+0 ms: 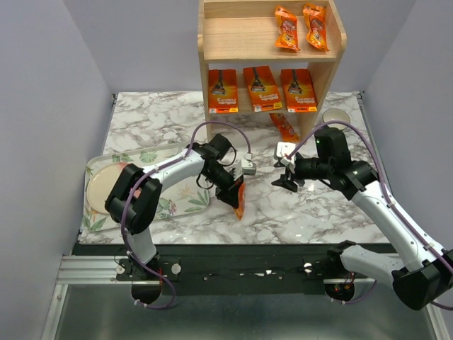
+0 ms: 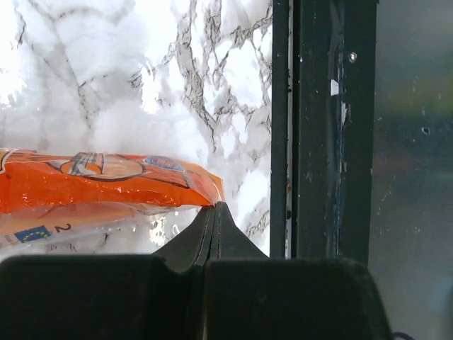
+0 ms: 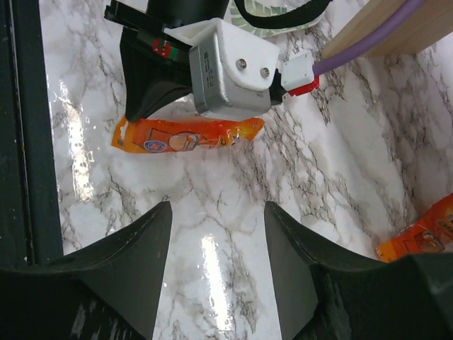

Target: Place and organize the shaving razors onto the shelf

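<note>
Left wrist: left claw has its jaws pressed together and looks to be pinching only the near end seam of the held pack. The rest of that narrow razor pack sticks out sideways, low over the bench and close to the edge rail.

Risks, my read:
- The grip is on thin film at one end, so the pack can swing or slip out on the carry to the shelf, well away at the far side.
- A dangling pack could catch the shelf's front edge or side panel, or tip the cards standing inside.
- Right claw is spread wide, carries nothing and hovers just right of the left one. The arms are close, so a careless lift across could clip it.
- The loose pack lies on the bench at the foot of the shelf, tight against the unit. That's an awkward approach for either claw.

Containers:
- Shelf top tier holds two top-tier packs, narrow ones lying flat at the right.
- Lower tier holds three wide cards, upright side by side, facing front.
- Leaf-print tray at near left holds a pink plate.
- Small bowl sits right of the shelf; can't tell its contents.
</note>
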You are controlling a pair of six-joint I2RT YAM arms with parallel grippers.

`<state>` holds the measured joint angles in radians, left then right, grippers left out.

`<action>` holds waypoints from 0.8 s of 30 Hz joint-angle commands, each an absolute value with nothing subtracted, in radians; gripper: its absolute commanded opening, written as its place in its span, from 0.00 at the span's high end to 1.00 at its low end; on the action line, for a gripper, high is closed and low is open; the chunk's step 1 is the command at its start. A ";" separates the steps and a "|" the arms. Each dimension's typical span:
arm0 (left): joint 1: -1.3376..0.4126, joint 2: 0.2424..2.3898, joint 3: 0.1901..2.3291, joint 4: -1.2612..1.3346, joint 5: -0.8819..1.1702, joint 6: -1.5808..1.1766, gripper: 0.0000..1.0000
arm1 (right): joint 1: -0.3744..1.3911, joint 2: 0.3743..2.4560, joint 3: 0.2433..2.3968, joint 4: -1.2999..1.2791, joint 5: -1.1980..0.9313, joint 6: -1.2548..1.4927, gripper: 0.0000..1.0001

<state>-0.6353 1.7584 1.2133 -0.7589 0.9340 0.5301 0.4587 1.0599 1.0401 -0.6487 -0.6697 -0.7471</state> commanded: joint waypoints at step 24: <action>-0.569 1.408 1.126 -0.655 0.414 0.131 0.01 | 0.471 1.210 1.111 -0.879 -0.666 -1.307 0.37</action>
